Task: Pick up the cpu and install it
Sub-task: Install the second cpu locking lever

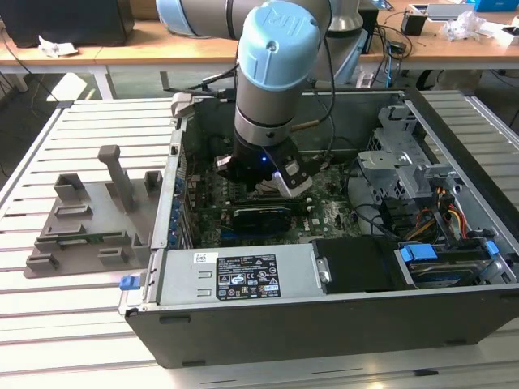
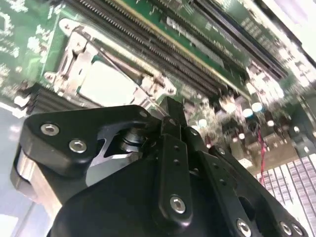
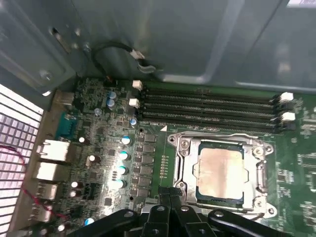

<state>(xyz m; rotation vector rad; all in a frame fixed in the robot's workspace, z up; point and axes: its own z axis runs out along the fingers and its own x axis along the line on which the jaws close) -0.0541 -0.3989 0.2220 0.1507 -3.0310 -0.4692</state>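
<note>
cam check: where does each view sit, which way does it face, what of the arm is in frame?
Exterior view: off the arm, above the open computer case, looking down; arm wrist and gripper over the motherboard.
First wrist view: on the wrist, facing down at the cpu in its socket frame; fingers in frame.
Second wrist view: on the wrist, oblique; gripper body fills the foreground.
Both wrist views share cpu, socket, RAM slots.

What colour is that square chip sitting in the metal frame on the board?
Pale copper-tan, with a thin dark green rim. The chip shows best in the first wrist view.

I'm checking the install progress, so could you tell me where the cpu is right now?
In both wrist views the cpu sits inside the socket frame on the motherboard, beside the memory slots, with the gripper just above the frame's edge.
</note>
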